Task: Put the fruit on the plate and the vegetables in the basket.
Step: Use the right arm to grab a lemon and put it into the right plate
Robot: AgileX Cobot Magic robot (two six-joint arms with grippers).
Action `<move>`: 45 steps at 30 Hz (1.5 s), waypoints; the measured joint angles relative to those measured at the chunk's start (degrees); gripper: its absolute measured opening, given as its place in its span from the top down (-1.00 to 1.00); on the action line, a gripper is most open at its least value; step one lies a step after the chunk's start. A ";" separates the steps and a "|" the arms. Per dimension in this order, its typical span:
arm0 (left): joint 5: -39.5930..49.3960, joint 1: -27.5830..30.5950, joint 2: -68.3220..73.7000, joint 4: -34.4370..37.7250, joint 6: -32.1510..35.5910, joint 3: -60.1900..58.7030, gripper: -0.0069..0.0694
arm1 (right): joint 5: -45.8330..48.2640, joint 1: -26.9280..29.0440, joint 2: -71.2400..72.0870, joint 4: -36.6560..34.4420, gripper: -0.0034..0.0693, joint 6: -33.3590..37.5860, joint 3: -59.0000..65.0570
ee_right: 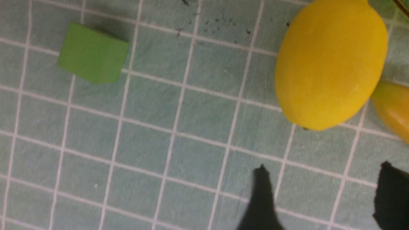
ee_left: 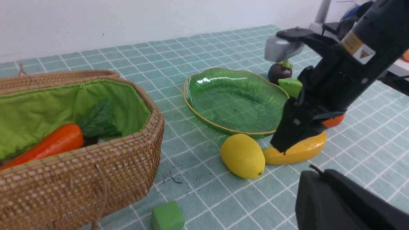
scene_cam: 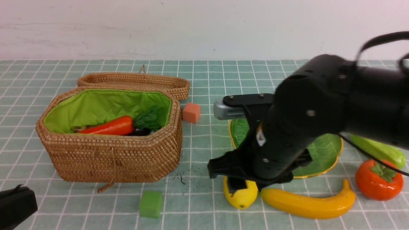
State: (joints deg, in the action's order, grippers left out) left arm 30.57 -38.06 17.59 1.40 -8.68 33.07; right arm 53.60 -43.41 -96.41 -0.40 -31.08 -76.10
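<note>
Right gripper [ee_right: 322, 191]: jaws spread, empty, just beside lemon [ee_right: 329, 64]; centre across its short width before closing, then carry to plate [ee_left: 236, 105]; left gripper [scene_cam: 16, 204] pressed together.

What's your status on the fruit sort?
Left jaws shut. Right jaws open beside lemon, nothing held. Plate empty; carrot in basket. Banana right beside lemon.

**Surfaces and finishes**

The basket [scene_cam: 111, 159] is rough woven wicker with a matt cloth lining [scene_cam: 96, 105]. The plate [ee_left: 236, 102] is glossy ribbed glass. The lemon [ee_right: 329, 64] looks matt and finely pebbled. The banana [scene_cam: 306, 204] and carrot [scene_cam: 110, 127] are smooth and shiny. The tablecloth [scene_cam: 204, 89] is matt.
</note>
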 joint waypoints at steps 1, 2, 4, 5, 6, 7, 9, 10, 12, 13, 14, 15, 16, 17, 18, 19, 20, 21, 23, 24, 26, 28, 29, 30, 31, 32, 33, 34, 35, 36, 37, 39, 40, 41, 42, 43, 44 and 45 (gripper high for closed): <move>-0.12 0.00 0.00 0.00 0.00 0.00 0.85 | -0.18 0.07 -1.09 0.40 -0.62 -0.56 -0.40; -0.26 0.00 0.00 0.00 0.00 0.00 0.85 | -0.31 0.20 -2.44 0.40 -0.76 -1.08 -1.01; -0.33 0.00 0.00 0.00 0.00 0.00 0.85 | -0.37 0.65 -4.88 1.50 -0.91 -1.67 -2.07; -0.33 0.00 0.00 0.00 0.00 0.00 0.85 | -0.43 1.17 -6.67 2.10 -0.95 -2.33 -3.05; -0.38 0.00 0.00 0.00 0.00 0.00 0.85 | -0.43 1.45 -8.13 2.44 -0.96 -2.59 -3.59; -0.38 0.00 0.00 0.00 0.00 0.00 0.85 | -0.38 1.60 -8.56 2.57 -0.96 -2.66 -3.80; -0.38 0.00 0.00 0.00 0.04 0.00 0.85 | -0.38 2.37 -10.83 2.65 -0.95 -2.94 -4.82; -0.38 0.00 0.00 0.00 0.06 0.00 0.85 | -0.25 2.64 -11.54 2.60 -0.95 -3.00 -5.18; -0.53 0.00 0.00 0.00 0.11 0.00 0.85 | -0.19 2.83 -12.80 2.53 -0.94 -3.00 -5.34; -0.52 0.00 0.00 0.00 0.11 0.00 0.85 | -0.19 2.88 -13.54 2.53 -0.93 -3.06 -5.40; -0.52 0.00 0.00 0.00 0.11 0.00 0.85 | -0.19 2.88 -14.07 2.53 -0.92 -3.12 -5.47; -0.52 0.00 0.00 0.00 0.11 0.00 0.85 | -0.32 2.88 -14.83 2.53 -0.91 -3.17 -5.46; -0.52 0.00 0.00 0.00 0.11 0.00 0.85 | -0.56 2.88 -15.33 2.53 -0.90 -3.18 -5.53; -0.52 0.00 0.00 0.00 0.11 0.00 0.85 | -0.69 2.88 -15.54 2.53 -0.90 -3.18 -5.53; -0.52 0.00 0.00 0.00 0.11 0.00 0.85 | -1.10 2.88 -16.32 2.53 -0.88 -3.23 -5.69; -0.52 0.00 0.00 0.00 0.11 0.00 0.85 | -1.48 2.88 -16.71 2.53 -0.87 -3.23 -5.76; -0.52 0.00 0.00 0.00 0.11 0.00 0.85 | -1.64 2.88 -17.13 2.47 -0.85 -3.23 -5.81; -0.52 0.00 0.00 0.00 0.11 0.00 0.85 | -1.77 2.88 -17.41 2.48 -0.82 -3.23 -5.81; -0.52 0.00 0.00 0.00 0.11 0.00 0.85 | -2.22 2.88 -18.00 2.35 -0.73 -3.29 -5.81; -0.52 0.00 0.00 0.00 0.11 0.00 0.85 | -2.48 2.88 -17.99 2.35 -0.70 -3.35 -5.81; -0.52 0.00 0.00 0.00 0.11 0.00 0.85 | -2.91 2.88 -17.99 2.30 -0.64 -3.35 -5.81; -0.52 0.00 0.00 0.00 0.11 0.00 0.85 | -3.79 2.88 -17.99 2.23 -0.62 -3.35 -5.81; -0.52 0.00 0.00 0.00 0.11 0.00 0.85 | -4.21 2.88 -18.04 2.23 -0.62 -3.35 -5.81; -0.46 0.00 0.00 0.00 0.11 0.00 0.85 | -4.34 2.88 -18.03 2.23 -0.62 -3.35 -5.81; -0.38 0.00 0.00 0.00 0.11 0.00 0.85 | -4.48 2.88 -18.03 2.23 -0.62 -3.35 -5.81; -0.31 0.00 0.00 0.00 0.11 0.00 0.85 | -4.48 2.88 -18.03 2.23 -0.62 -3.35 -5.81; -0.24 0.00 0.00 0.00 0.11 0.00 0.85 | -4.48 2.88 -18.03 2.23 -0.62 -3.35 -5.81; -0.19 0.00 0.00 0.00 0.11 0.00 0.85 | -4.48 2.88 -18.03 2.23 -0.62 -3.35 -5.81; -0.12 0.00 0.00 0.00 0.11 0.00 0.85 | -4.48 2.88 -18.03 2.18 -0.62 -3.35 -5.81; -0.12 0.00 0.00 0.00 0.11 0.00 0.85 | -4.42 2.88 -18.03 2.18 -0.62 -3.35 -5.81; -0.12 0.00 0.00 0.00 0.11 0.00 0.85 | -4.14 2.88 -18.03 2.18 -0.62 -3.35 -5.81; -0.12 0.00 0.00 0.00 0.11 0.00 0.85 | -3.47 2.88 -18.03 2.18 -0.62 -2.80 -5.81; -0.12 0.00 0.00 0.00 0.11 0.00 0.85 | -3.32 2.88 -18.03 2.18 -0.62 -2.60 -5.81; -0.12 0.00 0.00 0.00 0.11 0.00 0.85 | -2.71 2.74 -17.90 2.18 -0.62 -2.22 -5.81; -0.12 0.00 0.00 0.00 0.11 0.00 0.85 | -2.62 2.74 -17.86 2.18 -0.62 -2.14 -5.81; -0.10 0.00 0.00 0.00 0.11 0.00 0.85 | -1.87 2.36 -17.14 2.06 -0.62 -2.06 -5.81; -0.10 0.00 0.00 0.00 0.11 0.00 0.85 | -1.43 1.99 -16.25 2.06 -0.62 -2.01 -5.81; -0.10 0.00 0.00 0.00 0.11 0.00 0.85 | -1.07 1.40 -15.16 1.94 -0.62 -1.95 -5.94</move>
State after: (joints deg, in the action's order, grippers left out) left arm 30.47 -38.06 17.59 1.40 -8.58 33.07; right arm 52.53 -42.01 -111.56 1.54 -33.02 -82.04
